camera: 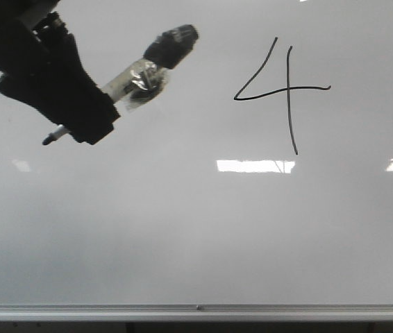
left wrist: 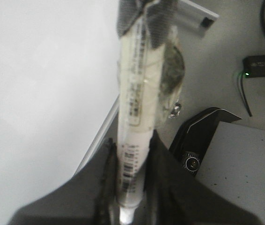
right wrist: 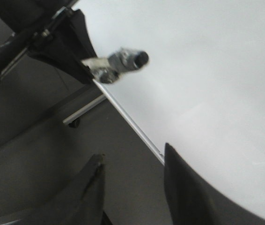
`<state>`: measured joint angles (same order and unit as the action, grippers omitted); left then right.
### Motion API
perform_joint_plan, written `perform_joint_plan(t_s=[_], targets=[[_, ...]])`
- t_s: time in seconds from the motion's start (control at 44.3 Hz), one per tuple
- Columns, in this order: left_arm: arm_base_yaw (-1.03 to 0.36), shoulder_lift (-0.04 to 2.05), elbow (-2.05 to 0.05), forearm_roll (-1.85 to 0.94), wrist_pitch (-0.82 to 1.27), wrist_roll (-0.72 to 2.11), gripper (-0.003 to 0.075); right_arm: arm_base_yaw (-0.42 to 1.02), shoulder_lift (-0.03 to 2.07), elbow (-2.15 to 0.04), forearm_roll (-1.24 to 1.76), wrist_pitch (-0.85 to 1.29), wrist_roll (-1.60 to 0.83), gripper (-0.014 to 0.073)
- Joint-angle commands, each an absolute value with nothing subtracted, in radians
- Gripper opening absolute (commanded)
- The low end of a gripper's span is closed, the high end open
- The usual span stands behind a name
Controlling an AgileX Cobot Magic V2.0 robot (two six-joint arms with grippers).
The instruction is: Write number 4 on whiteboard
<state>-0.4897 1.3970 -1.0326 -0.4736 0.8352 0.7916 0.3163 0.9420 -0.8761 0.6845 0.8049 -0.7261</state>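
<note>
Whiteboard point(camera: 182, 229) filling view. Number 4 point(camera: 285, 94) drawn upper right, well to the right of left hand point(camera: 78, 114). Left hand pinching marker point(camera: 137, 80), long axis slanting up-right, tip away from 4. Right hand point(right wrist: 132, 197) spread, empty.

Black number 4 point(camera: 283, 94) on glossy pale grey-white whiteboard point(camera: 182, 229).

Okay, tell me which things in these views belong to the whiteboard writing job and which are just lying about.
Belongs to the job:
whiteboard
number 4, already drawn
marker, clamped in the left gripper

Just lying about:
power strip with a green light
right gripper, open, holding nothing
</note>
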Motion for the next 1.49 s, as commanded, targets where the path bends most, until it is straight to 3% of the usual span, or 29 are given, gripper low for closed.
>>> perform_joint_plan(t_s=[0.0,0.113,0.316,0.519,0.745,1.241,1.331,1.467], targets=[[-0.433,1.327,-1.026,-0.429,0.741,0.669,-0.002,0.252,0.828,-0.804,0.713,0.718,-0.682,0.0332],[-0.37,1.267,-0.975,-0.24,0.649,0.472,-0.002,0.196,0.701,-0.696,0.713,0.666,-0.653,0.0224],[-0.236,1.2,-0.926,0.114,0.621,0.063,-0.002,0.156,0.525,-0.58,0.713,0.652,-0.653,-0.0117],[-0.112,1.21,-0.894,0.187,0.544,-0.026,-0.002,0.156,0.485,-0.571,0.714,0.653,-0.653,-0.0105],[0.006,1.363,-0.902,0.16,0.417,-0.071,-0.002,0.156,0.485,-0.571,0.716,0.665,-0.653,-0.0105],[0.008,1.595,-1.005,0.04,0.357,-0.075,-0.0011,0.156,0.485,-0.571,0.716,0.697,-0.653,-0.0105],[0.006,1.599,-1.006,0.04,0.347,-0.073,0.0055,0.156,0.485,-0.571,0.716,0.697,-0.653,-0.0105],[0.006,1.599,-1.006,0.038,0.338,-0.073,0.0237,0.156,0.485,-0.571,0.716,0.697,-0.653,-0.0105]])
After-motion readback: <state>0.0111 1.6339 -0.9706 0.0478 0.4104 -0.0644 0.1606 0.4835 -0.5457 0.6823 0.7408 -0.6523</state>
